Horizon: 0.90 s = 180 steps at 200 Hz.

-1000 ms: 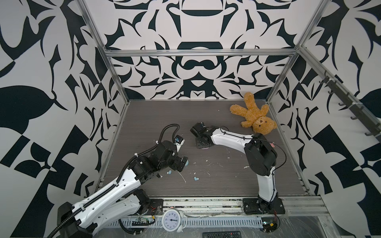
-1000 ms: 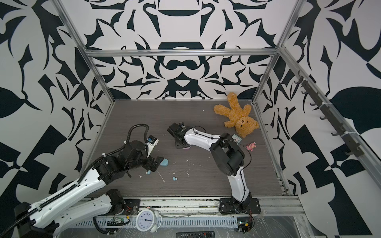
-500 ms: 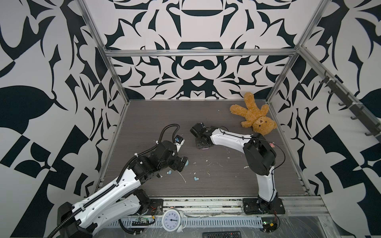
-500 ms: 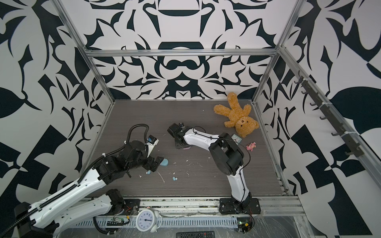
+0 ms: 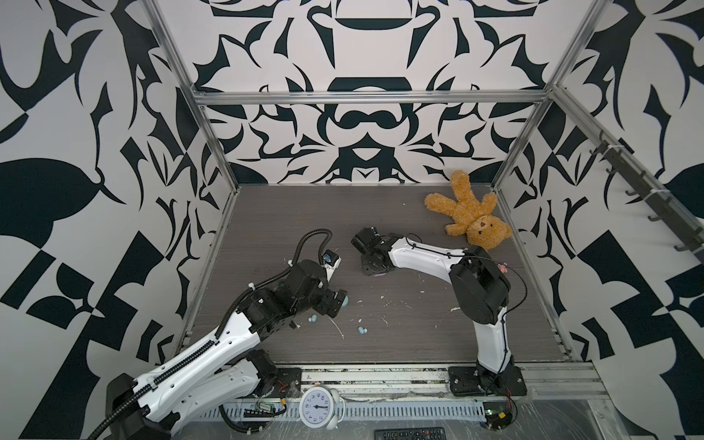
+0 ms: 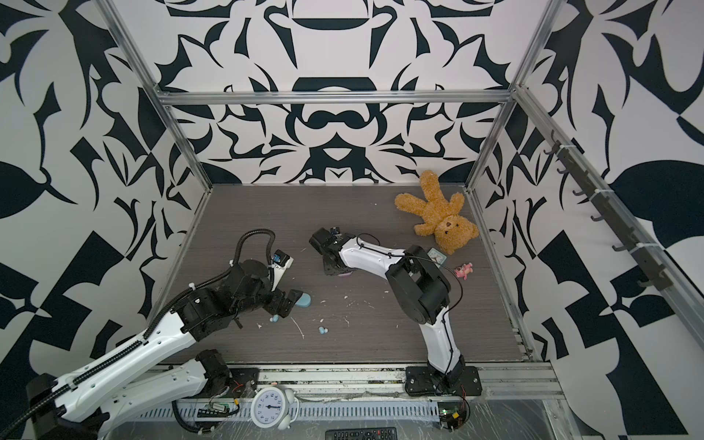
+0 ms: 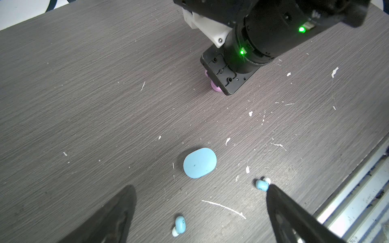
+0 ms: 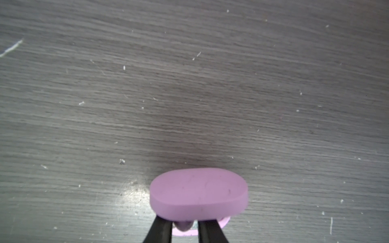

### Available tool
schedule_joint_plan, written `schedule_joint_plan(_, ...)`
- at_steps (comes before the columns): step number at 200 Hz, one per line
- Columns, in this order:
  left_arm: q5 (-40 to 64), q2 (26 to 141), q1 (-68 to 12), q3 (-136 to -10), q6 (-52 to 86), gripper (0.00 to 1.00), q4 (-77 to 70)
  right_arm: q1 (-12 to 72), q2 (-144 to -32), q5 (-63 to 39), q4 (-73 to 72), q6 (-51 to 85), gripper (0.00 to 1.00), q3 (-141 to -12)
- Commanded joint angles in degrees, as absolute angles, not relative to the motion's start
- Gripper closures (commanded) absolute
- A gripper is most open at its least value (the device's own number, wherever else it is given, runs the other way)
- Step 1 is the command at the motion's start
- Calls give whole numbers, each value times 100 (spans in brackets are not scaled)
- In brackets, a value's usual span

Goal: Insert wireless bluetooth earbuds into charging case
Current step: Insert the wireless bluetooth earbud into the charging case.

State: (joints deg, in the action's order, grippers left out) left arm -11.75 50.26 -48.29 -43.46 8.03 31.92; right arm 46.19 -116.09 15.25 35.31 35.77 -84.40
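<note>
1. R wrist: right fingers (image 8: pixel 162 230) stand a little apart, low over the pink case (image 8: pixel 197 193), whose lid looks raised. A small pink bud (image 8: pixel 183 226) sits between the tips. The fingers seem to be easing off, so prob. the bud is being let go into the case. Can't tell if it's pinched or free, nor if it's seated.
2. L wrist: left fingers (image 7: pixel 113 216) are wide apart, empty, above the counter (image 7: pixel 84 84). The blue case (image 7: pixel 199 163) lies ahead of them, lid shut. One blue bud (image 7: pixel 261 184) shows right by a fingertip; can't tell if touching. The 2nd blue bud (image 7: pixel 180 224) lies between the two fingers in view. Both are out of the case.
3. Top views: in both, the blue case is just beside the left fingers, the blue buds are near the counter's front, and the pink case is mostly hidden under the right fingers mid-counter. Teddy (image 5: pixel 468 217) is in the far corner. Vs earlier frames: arms, cases and buds are in the same spots, no shift I can make out, so the only change is at the R tips. Judgement: pink side under way, 2nd pink one not seen. Blue pair not begun, and that case needs opening first.
</note>
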Motion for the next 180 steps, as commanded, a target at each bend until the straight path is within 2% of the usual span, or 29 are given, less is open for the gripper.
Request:
schedule_joint_plan(1, -1218, 4999, -4843, -4291, 788, 1, 3166, 4605, -11629, 1551, 3564, 3625, 75, -8502)
schedule_joint_plan(180, -1217, 5000, -4843, -4290, 788, 1, 3165, 4605, -11418, 1450, 3576, 3700, 71, -8466)
